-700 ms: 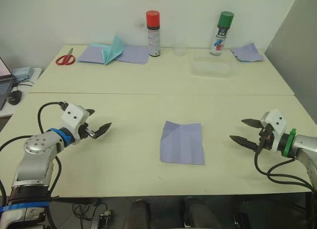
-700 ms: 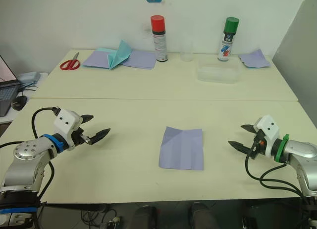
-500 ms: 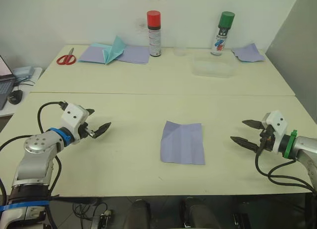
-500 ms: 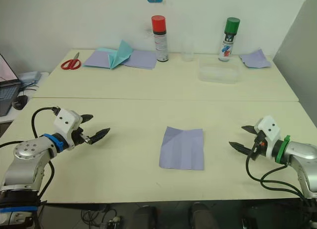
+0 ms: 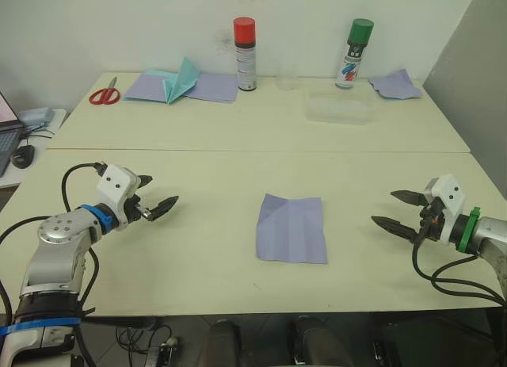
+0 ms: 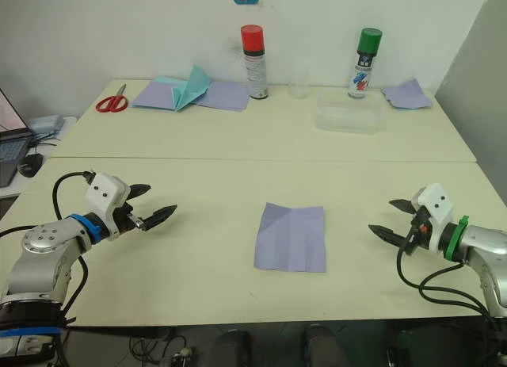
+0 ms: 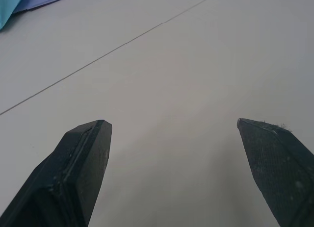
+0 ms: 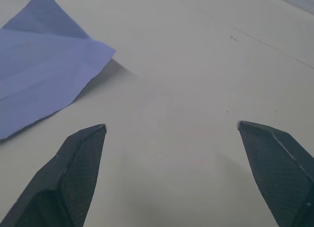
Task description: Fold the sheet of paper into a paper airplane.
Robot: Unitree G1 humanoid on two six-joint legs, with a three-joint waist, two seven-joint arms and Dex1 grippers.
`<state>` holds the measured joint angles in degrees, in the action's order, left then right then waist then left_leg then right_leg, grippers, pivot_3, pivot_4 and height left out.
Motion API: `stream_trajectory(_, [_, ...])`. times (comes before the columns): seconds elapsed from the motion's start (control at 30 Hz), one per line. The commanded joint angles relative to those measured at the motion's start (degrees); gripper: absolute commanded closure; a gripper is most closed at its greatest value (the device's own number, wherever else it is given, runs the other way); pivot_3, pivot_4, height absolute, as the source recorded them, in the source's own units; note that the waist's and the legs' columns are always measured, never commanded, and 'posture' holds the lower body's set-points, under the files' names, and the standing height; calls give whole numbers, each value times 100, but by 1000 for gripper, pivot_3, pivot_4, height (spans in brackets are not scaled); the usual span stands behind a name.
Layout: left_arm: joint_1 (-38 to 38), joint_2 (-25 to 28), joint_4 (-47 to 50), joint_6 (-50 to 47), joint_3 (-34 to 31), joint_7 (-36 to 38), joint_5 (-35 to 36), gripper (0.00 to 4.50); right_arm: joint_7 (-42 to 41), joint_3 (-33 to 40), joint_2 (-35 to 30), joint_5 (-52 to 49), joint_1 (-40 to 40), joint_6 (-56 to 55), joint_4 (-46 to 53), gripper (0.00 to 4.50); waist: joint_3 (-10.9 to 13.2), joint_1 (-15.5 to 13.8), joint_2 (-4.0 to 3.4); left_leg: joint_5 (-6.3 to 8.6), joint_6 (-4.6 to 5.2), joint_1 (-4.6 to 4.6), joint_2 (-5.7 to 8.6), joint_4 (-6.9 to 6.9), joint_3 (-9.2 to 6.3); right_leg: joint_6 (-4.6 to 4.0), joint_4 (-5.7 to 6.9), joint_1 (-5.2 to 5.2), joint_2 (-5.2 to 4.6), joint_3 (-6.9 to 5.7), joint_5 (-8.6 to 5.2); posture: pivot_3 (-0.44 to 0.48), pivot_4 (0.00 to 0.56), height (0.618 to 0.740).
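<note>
The lavender sheet of paper (image 5: 291,228) lies flat with crease lines on the near table, about midway between my arms; its corner also appears in the right wrist view as the sheet of paper (image 8: 44,75). My left gripper (image 5: 155,194) hovers open well to the sheet's left, nothing between its fingers. My right gripper (image 5: 394,211) stands open to the sheet's right, a short gap from its edge, also empty. Both point inward toward the sheet.
On the far table stand a red-capped spray can (image 5: 245,54) and a green-capped spray can (image 5: 354,53), a clear plastic box (image 5: 337,108), red scissors (image 5: 104,92), a teal paper plane on lavender sheets (image 5: 181,83) and a rumpled lavender scrap (image 5: 394,85). A laptop (image 5: 9,129) sits at far left.
My right gripper has drawn slightly back to the right, away from the sheet. The left gripper and the paper stay where they were.
</note>
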<state>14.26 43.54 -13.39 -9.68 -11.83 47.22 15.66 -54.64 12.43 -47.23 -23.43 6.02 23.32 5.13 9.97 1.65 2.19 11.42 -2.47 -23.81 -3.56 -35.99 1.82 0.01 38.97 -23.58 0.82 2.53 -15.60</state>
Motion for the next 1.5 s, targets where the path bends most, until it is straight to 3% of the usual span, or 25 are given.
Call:
stream_trajectory(0.03, [122, 86, 200, 10, -164, 71, 113, 0, -22, 202, -96, -37, -31, -72, 130, 32, 0, 0, 0, 0, 0, 0, 0, 0, 0, 0, 0, 1, 0, 0, 0, 0, 150, 740])
stream_trajectory(0.3, [281, 199, 1193, -830, -113, 615, 776, 0, 89, 164, 4, -98, -67, 22, 252, 32, 0, 2, 0, 0, 0, 0, 0, -2, 0, 1, 0, 2, 0, 1, 0, 0, 150, 740])
stream_trajectory(0.33, [334, 198, 1437, -991, -42, 661, 868, 185, 85, 141, 10, -89, -75, 4, 244, 10, 0, 2, 0, 0, 0, 0, 0, -2, 0, 1, 0, 2, 0, 0, 0, 0, 150, 740])
stream_trajectory(0.4, [475, 147, 1870, -1326, 111, 731, 1078, 589, 44, 63, -5, -63, -82, -17, 243, 0, 0, -2, 0, 0, 0, 0, 1, -2, -1, 1, 1, 3, 0, 0, 0, 0, 150, 740])
stream_trajectory(0.57, [902, -377, 2734, -1911, 825, 545, 1298, 2126, -8, -227, 20, 53, 20, -55, 205, 0, -1, -2, -1, 0, 0, 3, 7, -8, -2, 5, 0, 11, 1, 3, 3, 0, 150, 740])
stream_trajectory(0.67, [987, -684, 2887, -1860, 1403, 512, 1007, 3050, 4, -442, 77, 156, 114, -105, 178, 0, -1, 0, -1, 0, 0, 4, 17, -13, -2, 9, 0, 15, 5, 5, 5, 0, 150, 740])
stream_trajectory(0.83, [905, -1058, 2305, -1168, 2270, 562, 244, 4482, -11, -737, 238, 247, 272, -104, 179, 0, -2, 29, -3, -1, 0, 12, 14, -10, -5, 7, 3, 14, 24, 7, 4, 0, 150, 740])
stream_trajectory(1.07, [922, -1430, 1351, -765, 3000, 417, -665, 4482, -53, -1093, 352, 404, 466, -156, 154, 0, -3, 12, -5, -1, 1, 11, 14, -13, -8, 7, 3, 16, 30, 9, 5, 0, 150, 740])
stream_trajectory(1.4, [997, -1722, 413, -445, 3255, 484, -1188, 4482, -15, -1379, 474, 643, 546, -249, 25, 0, -7, 4, -9, -1, 1, 28, 18, -14, -9, 8, 3, 35, 25, 7, 5, 0, 150, 740])
stream_trajectory(1.5, [987, -1740, 430, -450, 3255, 514, -1204, 4500, -76, -1479, 660, 606, 643, -220, -56, 639, -10, 4, -13, -2, 2, 38, 18, -14, -5, 13, 3, 42, 22, 10, 8, 0, 150, 740])
